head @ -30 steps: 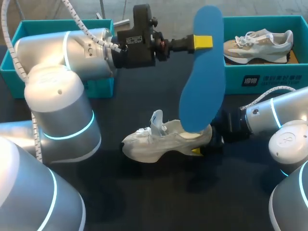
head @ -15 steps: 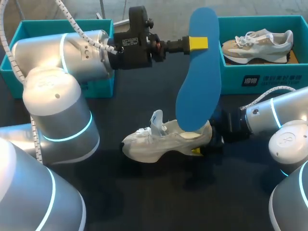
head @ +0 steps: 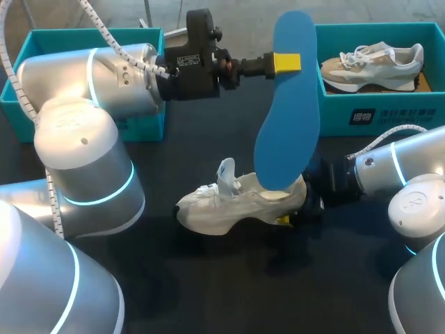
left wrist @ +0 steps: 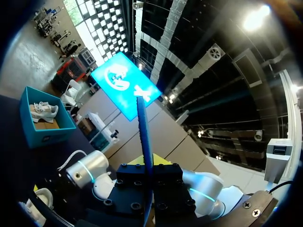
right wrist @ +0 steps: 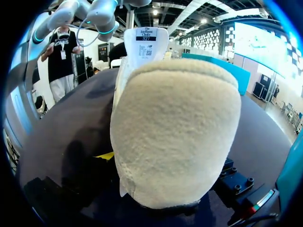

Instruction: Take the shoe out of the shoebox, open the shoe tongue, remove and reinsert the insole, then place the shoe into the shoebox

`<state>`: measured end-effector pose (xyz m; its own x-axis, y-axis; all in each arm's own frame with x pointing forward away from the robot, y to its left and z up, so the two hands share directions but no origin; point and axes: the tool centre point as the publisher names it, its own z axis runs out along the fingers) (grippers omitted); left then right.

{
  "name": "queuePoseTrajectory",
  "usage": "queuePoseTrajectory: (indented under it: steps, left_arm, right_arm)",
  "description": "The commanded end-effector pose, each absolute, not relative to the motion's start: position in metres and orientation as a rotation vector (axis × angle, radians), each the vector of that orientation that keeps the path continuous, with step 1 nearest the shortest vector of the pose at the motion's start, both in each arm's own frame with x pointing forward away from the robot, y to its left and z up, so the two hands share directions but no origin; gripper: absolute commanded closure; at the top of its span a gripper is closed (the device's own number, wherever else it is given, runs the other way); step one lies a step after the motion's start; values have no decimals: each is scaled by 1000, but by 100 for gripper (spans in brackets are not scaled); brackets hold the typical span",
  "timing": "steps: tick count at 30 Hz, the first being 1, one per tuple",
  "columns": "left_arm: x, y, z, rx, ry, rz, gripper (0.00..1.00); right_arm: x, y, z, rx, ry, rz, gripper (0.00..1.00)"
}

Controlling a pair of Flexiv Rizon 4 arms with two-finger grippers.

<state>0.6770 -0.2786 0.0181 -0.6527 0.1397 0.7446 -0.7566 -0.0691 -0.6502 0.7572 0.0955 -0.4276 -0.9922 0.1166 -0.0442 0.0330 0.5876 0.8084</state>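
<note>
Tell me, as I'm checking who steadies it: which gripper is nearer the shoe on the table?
Right. The right gripper sits at the shoe's heel; the left gripper is above it, shut on the insole.

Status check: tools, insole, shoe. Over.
Left tool shut on blue insole, upright over shoe. Right tool at shoe's heel. Nothing blocking seen.

Left of frame, the left arm (head: 83,149) is rounded silver with glowing cyan rings, a white coiled cable (head: 115,35) and a black, yellow-tipped left gripper (head: 286,62). The right arm (head: 410,184), lower right, matches.
</note>
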Motion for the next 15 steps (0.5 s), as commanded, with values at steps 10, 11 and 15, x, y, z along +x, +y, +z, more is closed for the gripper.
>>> queuePoseTrajectory:
  steps: [10, 11, 15]
  left_arm:
    - [676, -279, 17, 676, -1567, 1792, 100]
    - [676, -279, 17, 676, -1567, 1792, 100]
    - [676, -279, 17, 676, -1567, 1792, 100]
  right_arm:
    - [759, 90, -417, 158, 2716, 1348, 0]
    - [759, 88, -414, 160, 2713, 1343, 0]
    - [759, 83, -404, 146, 2726, 1278, 0]
